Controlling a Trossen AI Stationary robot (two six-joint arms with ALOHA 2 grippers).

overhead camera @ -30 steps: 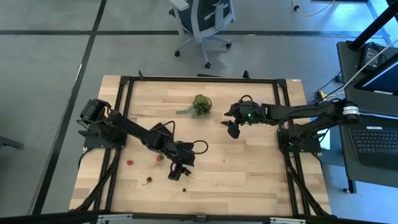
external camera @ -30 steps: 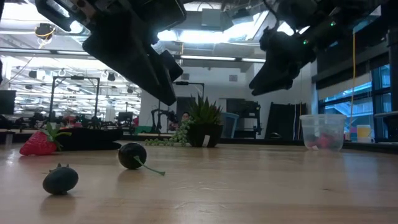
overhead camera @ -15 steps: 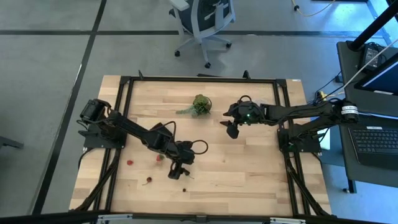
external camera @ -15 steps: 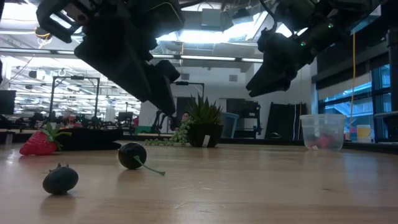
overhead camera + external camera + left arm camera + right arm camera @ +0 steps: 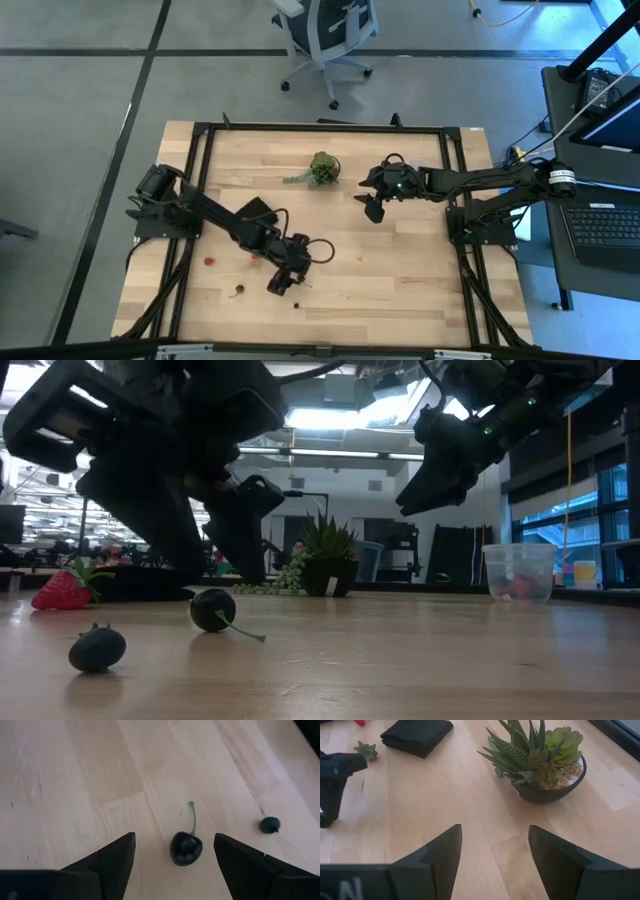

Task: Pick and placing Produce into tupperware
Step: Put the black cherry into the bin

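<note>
A dark cherry (image 5: 186, 847) with a thin stem lies on the wood, a blueberry (image 5: 270, 824) a little way off. In the low view the cherry (image 5: 213, 610), blueberry (image 5: 97, 648) and a red strawberry (image 5: 62, 588) rest on the table, and the translucent tub (image 5: 519, 571) stands at the right with red pieces inside. My left gripper (image 5: 175, 845) (image 5: 281, 283) is open, low over the cherry, one finger on each side without touching it. My right gripper (image 5: 495, 845) (image 5: 375, 208) hangs open in the air near the table's middle.
A potted succulent (image 5: 545, 760) (image 5: 322, 168) stands toward the far edge. A flat black square (image 5: 417, 735) and a small green leafy bit (image 5: 366, 751) lie on the wood. A strawberry (image 5: 209, 261) lies left of my left gripper. Bare wood stretches along the near right.
My left gripper has come down and moved slightly toward the near edge, ending just above the cherry with its fingers still apart. The cherry, blueberry and strawberry have stayed where they were.
</note>
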